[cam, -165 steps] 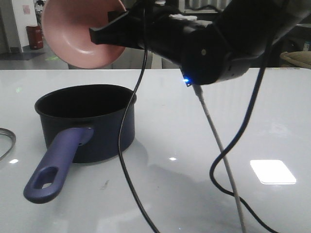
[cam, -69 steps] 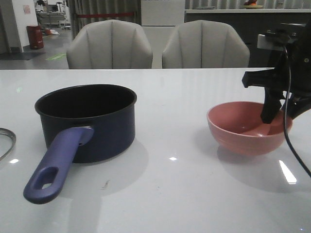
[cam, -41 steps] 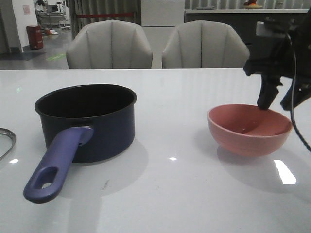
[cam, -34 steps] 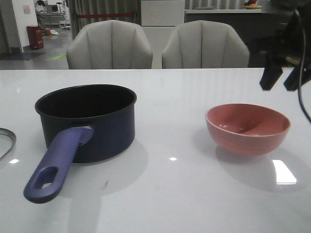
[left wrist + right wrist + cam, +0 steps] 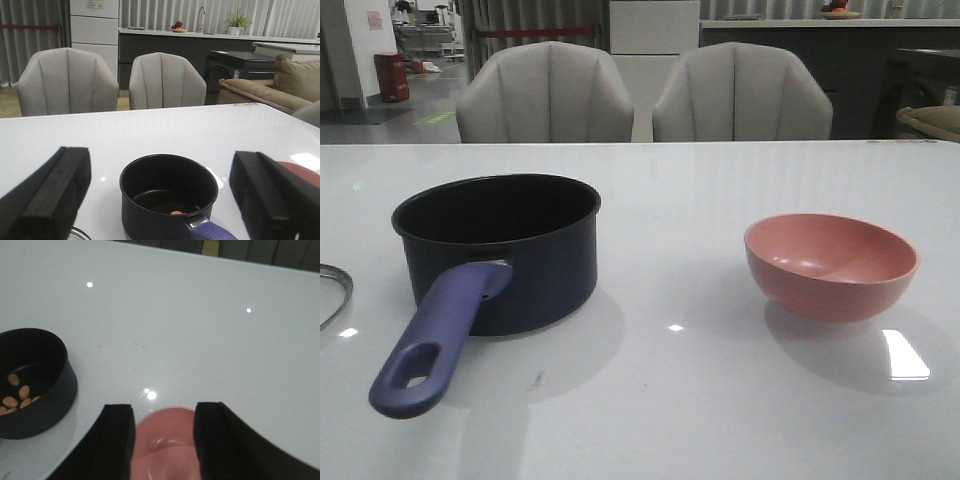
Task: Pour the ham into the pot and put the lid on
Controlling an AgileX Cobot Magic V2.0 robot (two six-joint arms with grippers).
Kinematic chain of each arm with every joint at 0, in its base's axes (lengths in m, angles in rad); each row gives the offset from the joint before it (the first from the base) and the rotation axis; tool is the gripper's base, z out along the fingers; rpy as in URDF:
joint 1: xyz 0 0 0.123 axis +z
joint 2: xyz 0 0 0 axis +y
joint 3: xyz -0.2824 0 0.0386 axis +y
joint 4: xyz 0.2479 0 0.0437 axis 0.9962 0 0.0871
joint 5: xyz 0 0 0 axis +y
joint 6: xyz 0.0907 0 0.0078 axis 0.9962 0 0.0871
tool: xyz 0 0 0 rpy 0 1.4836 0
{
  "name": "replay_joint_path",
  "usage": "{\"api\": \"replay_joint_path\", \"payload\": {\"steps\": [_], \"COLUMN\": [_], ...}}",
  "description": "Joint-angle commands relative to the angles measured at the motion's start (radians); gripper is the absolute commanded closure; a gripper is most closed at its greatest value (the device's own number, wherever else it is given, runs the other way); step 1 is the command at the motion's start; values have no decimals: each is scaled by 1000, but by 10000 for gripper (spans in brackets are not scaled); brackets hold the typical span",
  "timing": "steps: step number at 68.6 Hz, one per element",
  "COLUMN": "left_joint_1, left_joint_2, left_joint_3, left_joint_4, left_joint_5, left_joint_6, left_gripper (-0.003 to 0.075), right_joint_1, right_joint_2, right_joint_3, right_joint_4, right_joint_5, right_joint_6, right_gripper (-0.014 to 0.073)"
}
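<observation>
Ham [image 5: 19, 394] already in pot [image 5: 500, 250], left-centre of table [image 5: 720, 400]. Pink bowl [image 5: 831, 264] parked right, empty, clear of pot. Both grippers, left [image 5: 160, 200] & right [image 5: 164, 440], spread open, holding nothing. Lid [image 5: 330, 295] only an edge at far left, uncovered pot waiting.

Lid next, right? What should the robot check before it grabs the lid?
1. Ham in pot: ok, chunks lie on its bottom.
2. Bowl set down upright, away from pot: ok.
3. Pot mouth free: ok, nothing over it.
4. Left gripper open and empty: ok.
5. Right gripper open, holding nothing: ok.
6. Lid position: cannot tell, only a rim sliver shows at the front view's left edge.
</observation>
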State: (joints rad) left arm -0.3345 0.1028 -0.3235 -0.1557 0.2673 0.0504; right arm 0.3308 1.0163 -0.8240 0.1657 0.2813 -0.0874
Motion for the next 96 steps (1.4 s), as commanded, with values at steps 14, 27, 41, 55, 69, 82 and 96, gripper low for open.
{"api": "replay_joint_path", "payload": {"steps": [14, 27, 41, 55, 69, 82, 96], "left_joint_1": [-9, -9, -9, -9, -7, -7, 66], "left_joint_2": [11, 11, 11, 20, 108, 298, 514], "left_joint_3": [-27, -27, -27, -27, -83, -233, -362], "left_joint_4": [-9, -9, -5, 32, 28, 28, 28], "left_joint_5": [-78, -76, -52, -52, -39, 53, 89], "left_joint_6": [-4, -4, -4, -4, -11, -17, -69], "left_gripper": [115, 115, 115, 115, 111, 78, 67], "right_joint_1": [5, 5, 5, 5, 5, 5, 5], "right_joint_2": [-304, -555, -748, -780, -780, -780, -780], "right_joint_3": [248, 455, 587, 620, 620, 620, 620], "right_joint_4": [24, 59, 60, 59, 60, 60, 60], "right_joint_5": [-205, -250, -238, -198, -143, -145, -145], "right_joint_6": [-14, -14, -14, -14, -14, -14, -14], "right_gripper": [190, 190, 190, 426, 424, 424, 424]}}
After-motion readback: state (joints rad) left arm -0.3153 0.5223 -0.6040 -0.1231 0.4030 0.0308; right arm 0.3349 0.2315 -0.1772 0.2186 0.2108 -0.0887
